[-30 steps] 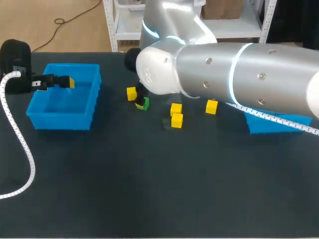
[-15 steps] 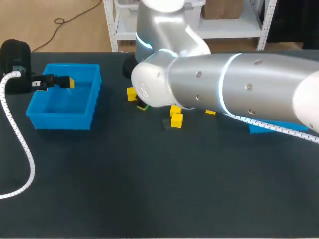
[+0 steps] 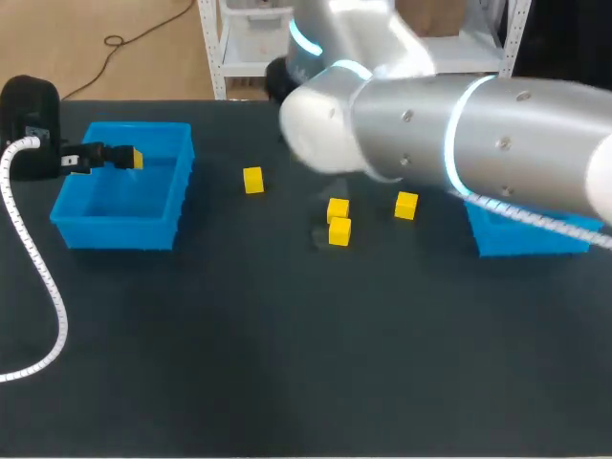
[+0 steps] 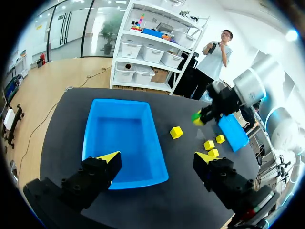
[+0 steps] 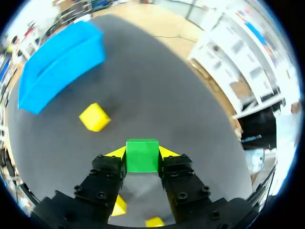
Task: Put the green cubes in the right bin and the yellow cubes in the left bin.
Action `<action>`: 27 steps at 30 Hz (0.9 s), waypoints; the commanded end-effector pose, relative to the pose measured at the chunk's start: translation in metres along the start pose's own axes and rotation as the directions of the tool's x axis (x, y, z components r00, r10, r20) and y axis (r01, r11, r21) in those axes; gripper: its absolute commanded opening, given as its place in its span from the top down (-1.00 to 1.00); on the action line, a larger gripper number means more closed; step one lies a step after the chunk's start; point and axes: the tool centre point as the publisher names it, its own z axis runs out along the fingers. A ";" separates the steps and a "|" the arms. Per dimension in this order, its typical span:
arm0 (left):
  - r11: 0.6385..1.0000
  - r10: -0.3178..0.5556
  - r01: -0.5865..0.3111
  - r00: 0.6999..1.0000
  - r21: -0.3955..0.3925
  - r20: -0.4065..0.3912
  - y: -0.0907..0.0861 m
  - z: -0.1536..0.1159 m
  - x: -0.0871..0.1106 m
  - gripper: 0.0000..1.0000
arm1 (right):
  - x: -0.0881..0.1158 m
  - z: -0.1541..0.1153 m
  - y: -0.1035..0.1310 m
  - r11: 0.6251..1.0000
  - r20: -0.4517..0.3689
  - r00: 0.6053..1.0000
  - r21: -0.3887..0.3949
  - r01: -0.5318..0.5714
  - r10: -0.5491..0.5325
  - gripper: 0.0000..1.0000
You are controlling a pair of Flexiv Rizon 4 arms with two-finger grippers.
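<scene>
The green cube (image 5: 142,155) was pinched in the right gripper (image 5: 142,151) above the table (image 3: 287,363), not yet in the right bin (image 3: 521,241) at three o'clock. Four yellow cubes (image 3: 339,231) lay unsorted near centre. The left gripper (image 4: 156,157) hung spread over the empty left bin (image 3: 117,232) at nine o'clock.

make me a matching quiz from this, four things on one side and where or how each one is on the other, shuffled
Things:
1. green cube
2. left gripper
3. right bin
4. yellow cube nearest the left bin

States:
A. partly hidden behind the right arm
B. lying on the table
C. open, over the left bin
D. held between the right gripper fingers

Pairs: 1-D, 2-C, 3-A, 4-B
</scene>
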 end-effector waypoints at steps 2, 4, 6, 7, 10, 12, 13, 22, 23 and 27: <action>1.000 -0.001 0.001 1.000 -0.008 -0.004 -0.001 0.001 -0.001 -1.00 | 0.056 -0.068 -0.058 0.976 0.189 0.962 0.057 -0.211 0.197 1.00; 1.000 -0.001 0.001 1.000 -0.008 -0.004 -0.001 0.001 -0.001 -1.00 | 0.073 -0.087 -0.082 0.952 0.232 0.934 0.080 -0.295 0.270 1.00; 1.000 -0.001 0.001 1.000 -0.008 -0.004 -0.001 0.001 -0.001 -1.00 | 0.094 -0.108 -0.104 0.920 0.273 0.900 0.102 -0.379 0.341 1.00; 1.000 -0.001 0.001 1.000 -0.008 -0.004 -0.001 0.001 -0.001 -1.00 | 0.106 -0.117 -0.115 0.902 0.290 0.882 0.117 -0.417 0.370 1.00; 1.000 -0.001 0.001 1.000 -0.008 -0.004 -0.001 0.001 -0.001 -1.00 | 0.140 -0.138 -0.140 0.843 0.330 0.832 0.159 -0.514 0.446 1.00; 1.000 -0.001 0.001 1.000 -0.008 -0.004 -0.001 0.001 -0.001 -1.00 | 0.164 -0.147 -0.153 0.798 0.344 0.795 0.172 -0.577 0.500 1.00; 1.000 -0.001 0.001 1.000 -0.008 -0.004 -0.001 0.001 -0.001 -1.00 | 0.176 -0.149 -0.158 0.780 0.344 0.778 0.171 -0.603 0.526 1.00; 1.000 -0.001 0.001 1.000 -0.008 -0.004 -0.001 0.001 -0.001 -1.00 | 0.251 -0.126 -0.160 0.677 0.264 0.695 0.172 -0.716 0.668 1.00; 1.000 -0.001 0.001 1.000 -0.008 -0.004 -0.001 0.001 -0.001 -1.00 | 0.255 -0.121 -0.157 0.669 0.255 0.687 0.167 -0.724 0.681 1.00; 1.000 -0.001 0.001 1.000 -0.008 -0.004 -0.001 0.001 -0.001 -1.00 | 0.265 -0.108 -0.147 0.666 0.223 0.684 0.160 -0.729 0.695 1.00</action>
